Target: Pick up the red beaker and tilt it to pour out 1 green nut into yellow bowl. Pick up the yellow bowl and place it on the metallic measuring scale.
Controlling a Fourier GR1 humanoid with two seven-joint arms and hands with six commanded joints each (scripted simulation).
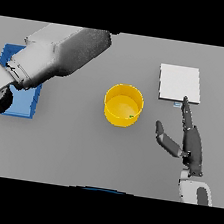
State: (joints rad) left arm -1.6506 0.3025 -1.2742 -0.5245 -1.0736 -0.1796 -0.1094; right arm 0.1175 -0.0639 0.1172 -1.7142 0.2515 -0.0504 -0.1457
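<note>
Open right robot hand right of yellow bowl, in front of scale.

the worktop is lit evenly and softly, in a flat mid grey, with no glare seen. only faint shadows are cast. the left arm in the upper left of the frame is shaded from pale to dark along its length.

Bare table between yellow bowl and scale
</note>
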